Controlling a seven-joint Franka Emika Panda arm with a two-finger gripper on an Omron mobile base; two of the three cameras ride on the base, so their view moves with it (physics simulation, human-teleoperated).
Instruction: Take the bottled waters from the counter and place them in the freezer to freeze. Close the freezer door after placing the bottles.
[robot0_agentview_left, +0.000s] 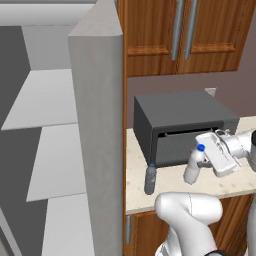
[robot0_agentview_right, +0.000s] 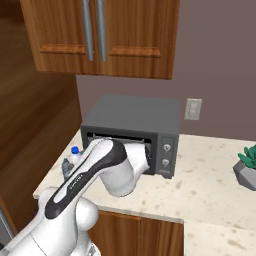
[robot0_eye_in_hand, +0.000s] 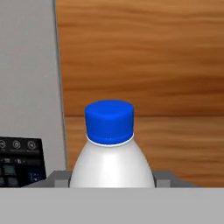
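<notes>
The whitish bottled water (robot0_agentview_left: 192, 169) with a blue cap leans a little over the counter (robot0_agentview_left: 230, 184) in front of the microwave. My gripper (robot0_agentview_left: 204, 159) is shut on its upper body from the right. In the hand view this bottle (robot0_eye_in_hand: 111, 164) sits between the two grey fingertips (robot0_eye_in_hand: 59, 178), cap up. The darker bottled water (robot0_agentview_left: 150, 179) stands upright on the counter near the left edge, apart from the gripper. From the right base view both bottles (robot0_agentview_right: 75, 156) (robot0_agentview_right: 65, 168) peek out behind my arm. The freezer (robot0_agentview_left: 50, 160) stands open at left, shelves bare. The freezer door (robot0_eye_in_hand: 26, 87) with its black panel shows in the hand view.
A dark grey microwave (robot0_agentview_left: 185, 127) sits at the back of the counter, right behind the bottles. The fridge's grey side wall (robot0_agentview_left: 97, 140) stands between counter and freezer shelves. Wooden cabinets (robot0_agentview_left: 185, 35) hang above. A potted plant (robot0_agentview_right: 247, 170) is far right.
</notes>
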